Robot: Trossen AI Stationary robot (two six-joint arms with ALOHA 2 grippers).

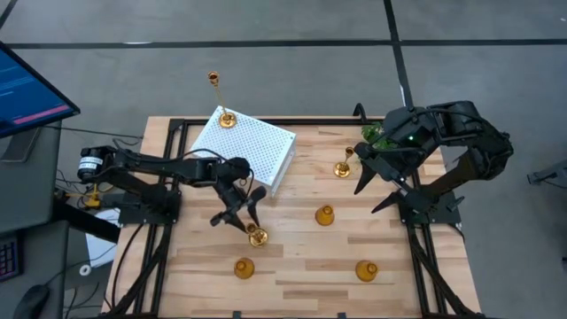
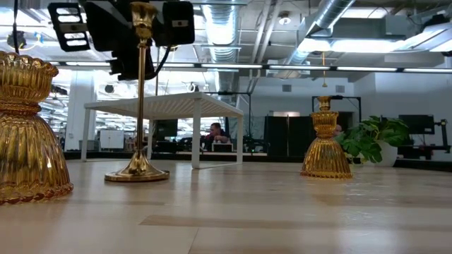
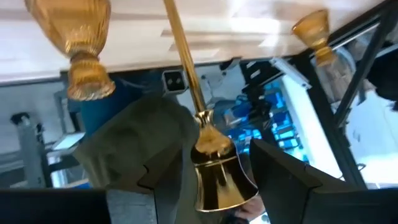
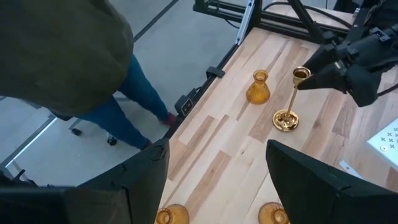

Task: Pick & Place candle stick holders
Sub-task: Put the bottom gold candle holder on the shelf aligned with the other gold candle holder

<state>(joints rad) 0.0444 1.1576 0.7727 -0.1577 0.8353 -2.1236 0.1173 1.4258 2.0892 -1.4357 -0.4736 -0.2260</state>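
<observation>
A tall gold holder (image 1: 257, 235) stands upright on its round base (image 2: 138, 171) on the table. My left gripper (image 1: 236, 221) is open, with a finger on either side of its cup (image 3: 217, 177), as also shows in the low view (image 2: 141, 14). A second tall holder (image 1: 228, 118) stands on the white perforated platform (image 1: 252, 146). A third tall holder (image 1: 343, 167) stands near my right gripper (image 1: 368, 197), which is open and empty above the table. Three short bell-shaped holders (image 1: 324, 214) (image 1: 244, 268) (image 1: 366, 270) stand on the wood. My left gripper has its fingers on either side of the tall holder's cup (image 3: 214, 186), at the top of the stem, coming level from the table's left. I cannot tell whether either finger touches it. The holder stands upright on its base on the table.
A green plant (image 1: 374, 135) stands at the far right, under my right arm. The platform stands on legs (image 2: 195, 141) at the far left. A person in an olive jacket (image 4: 68, 56) is beside the table. A monitor (image 1: 27, 84) is off the table's left.
</observation>
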